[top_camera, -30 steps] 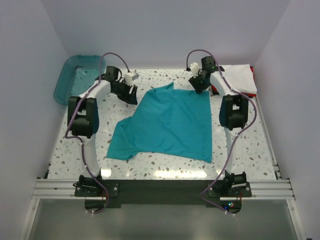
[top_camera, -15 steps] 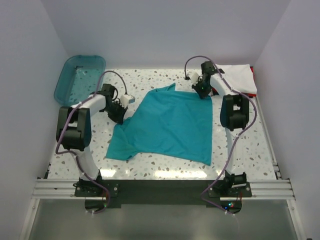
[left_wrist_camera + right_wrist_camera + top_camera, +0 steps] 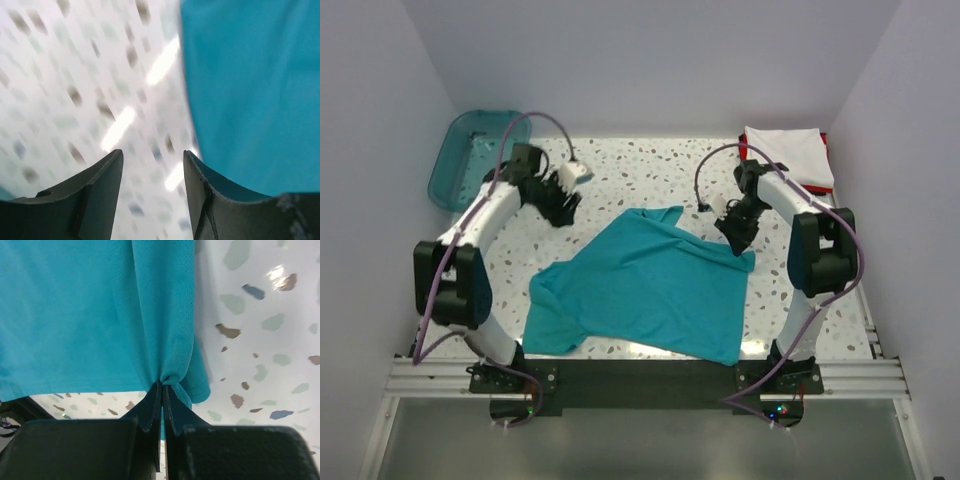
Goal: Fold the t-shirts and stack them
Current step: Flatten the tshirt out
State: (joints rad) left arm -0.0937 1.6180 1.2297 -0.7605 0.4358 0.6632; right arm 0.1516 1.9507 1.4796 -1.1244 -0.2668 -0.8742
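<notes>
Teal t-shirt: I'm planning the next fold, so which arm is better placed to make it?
Probably the right. The right fingers are pinched shut on a bunched edge of the teal t-shirt; the left fingers stand apart over bare table beside the cloth, holding nothing.

**Top external view:** fixed high behind the near edge of the table [image 3: 650, 165] and tilted down toward the far wall [image 3: 650, 60]. It is the most distant view and takes in the whole tabletop.

**Left wrist view:** carried on the left gripper [image 3: 563, 203] over the far left of the table. It looks down past its own fingers [image 3: 97, 192] from close range and is blurred.

**Right wrist view:** carried on the right gripper [image 3: 737, 230], very close to the surface, sighting along its fingers [image 3: 149, 412].

All three views share the teal-blue t-shirt [image 3: 650, 290] and the speckled tabletop beside it.
</notes>
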